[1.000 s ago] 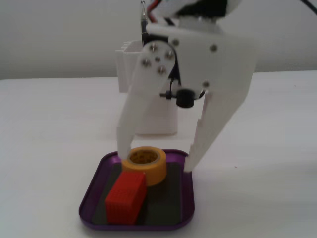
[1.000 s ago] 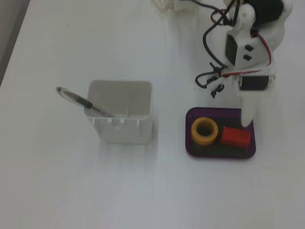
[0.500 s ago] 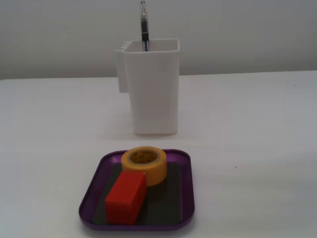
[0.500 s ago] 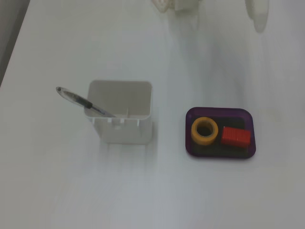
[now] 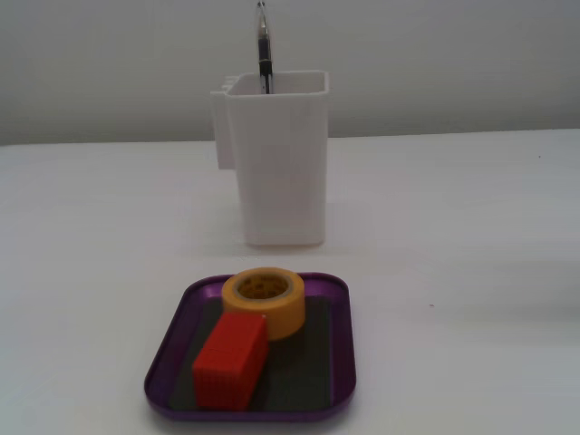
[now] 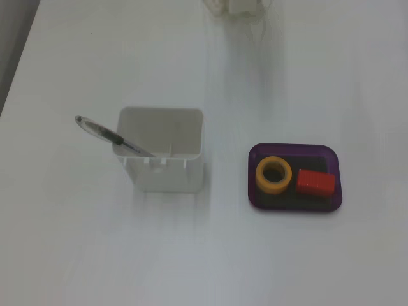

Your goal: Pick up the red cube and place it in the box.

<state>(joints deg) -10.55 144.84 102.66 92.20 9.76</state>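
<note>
Fingers out of view | red cube (image 5: pixel 230 362) in box (image 5: pixel 340 362), touching tape roll (image 5: pixel 265 301)

The red cube (image 6: pixel 315 182) lies in the box (image 6: pixel 295 203) beside the tape roll (image 6: pixel 274 174), right of the container (image 6: pixel 163 159).

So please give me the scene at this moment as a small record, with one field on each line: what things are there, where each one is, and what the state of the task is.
red cube: lying in the purple tray, beside the tape roll
purple tray: flat on the white table, holds two things
tape roll: yellow-orange, lying flat in the tray
white container: upright on the table, apart from the tray
pen: leaning in the container, sticking out over its rim
gripper: not in either fixed view
task state: cube already rests in the tray
</note>
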